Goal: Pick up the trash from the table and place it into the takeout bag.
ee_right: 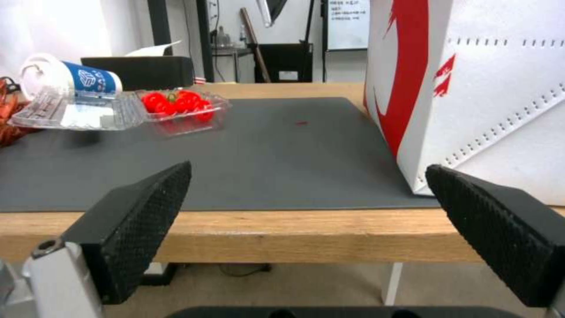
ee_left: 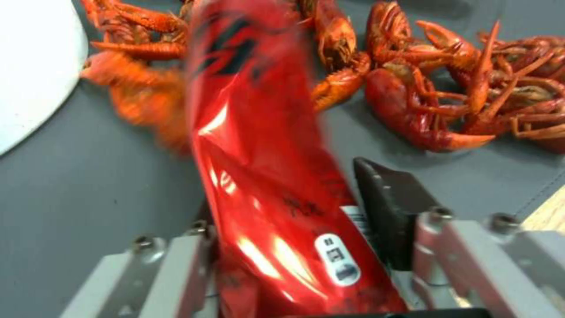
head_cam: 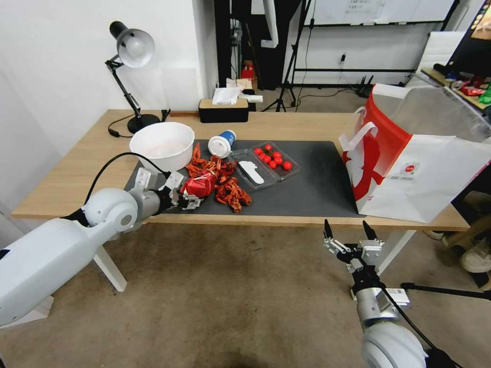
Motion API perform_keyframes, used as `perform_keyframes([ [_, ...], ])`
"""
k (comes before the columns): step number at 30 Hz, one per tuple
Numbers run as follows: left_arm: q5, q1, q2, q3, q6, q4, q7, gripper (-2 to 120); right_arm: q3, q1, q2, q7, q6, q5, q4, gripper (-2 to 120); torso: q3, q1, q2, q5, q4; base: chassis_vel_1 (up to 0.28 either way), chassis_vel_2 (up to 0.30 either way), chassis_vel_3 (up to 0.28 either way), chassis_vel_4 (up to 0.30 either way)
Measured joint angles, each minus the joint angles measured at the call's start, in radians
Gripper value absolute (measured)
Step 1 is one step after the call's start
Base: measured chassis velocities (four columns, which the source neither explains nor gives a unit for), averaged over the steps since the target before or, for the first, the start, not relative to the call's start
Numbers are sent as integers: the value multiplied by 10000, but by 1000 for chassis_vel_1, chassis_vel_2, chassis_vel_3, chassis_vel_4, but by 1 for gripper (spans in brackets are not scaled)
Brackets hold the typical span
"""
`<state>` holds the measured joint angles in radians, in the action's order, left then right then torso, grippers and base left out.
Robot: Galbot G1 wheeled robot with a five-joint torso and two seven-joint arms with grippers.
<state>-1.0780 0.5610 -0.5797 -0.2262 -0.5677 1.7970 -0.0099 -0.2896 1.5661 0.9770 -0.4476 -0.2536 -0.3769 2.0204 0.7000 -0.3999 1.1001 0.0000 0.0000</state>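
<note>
Overhead, the left gripper pinches the red foil packet at the mat's near edge; the bag stands far right, nearer the right gripper. Left wrist: the packet's long axis runs away between the fingers. Right wrist: fingers spread, in front of the table edge.

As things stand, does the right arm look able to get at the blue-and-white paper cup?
Probably not easily. The right gripper hangs open in front of the table edge near the takeout bag, while the paper cup lies far across the mat behind the clear tray. The path itself looks unobstructed.
</note>
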Motion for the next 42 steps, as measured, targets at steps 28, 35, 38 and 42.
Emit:
perform_keyframes([
  [28, -914, -2717, -201, 431, 1170, 856, 975, 25, -73, -85, -109, 0, 15, -196, -25, 100, 1, 0, 0, -3, 3, 0, 0, 0, 0],
  [35, -890, -6150, -2744, -2204, 2736, -1027, 1710, 25, -183, 69, -13, -7, 14, -231, 75, 100, 2, -1, -2, 1, 3, 0, 0, 0, 0],
  [38, -823, -6883, -3987, -2812, 3051, -1688, 1770, 25, -241, 186, 46, -7, 10, -224, 116, 100, 2, -4, -4, 6, -10, 0, 0, 0, 0],
  [42, -662, -7783, -5644, -3514, 3242, -2837, 1865, 25, -315, 326, 110, -9, 3, -198, 127, 100, 1, -3, -3, 9, -5, 0, 0, 0, 0],
])
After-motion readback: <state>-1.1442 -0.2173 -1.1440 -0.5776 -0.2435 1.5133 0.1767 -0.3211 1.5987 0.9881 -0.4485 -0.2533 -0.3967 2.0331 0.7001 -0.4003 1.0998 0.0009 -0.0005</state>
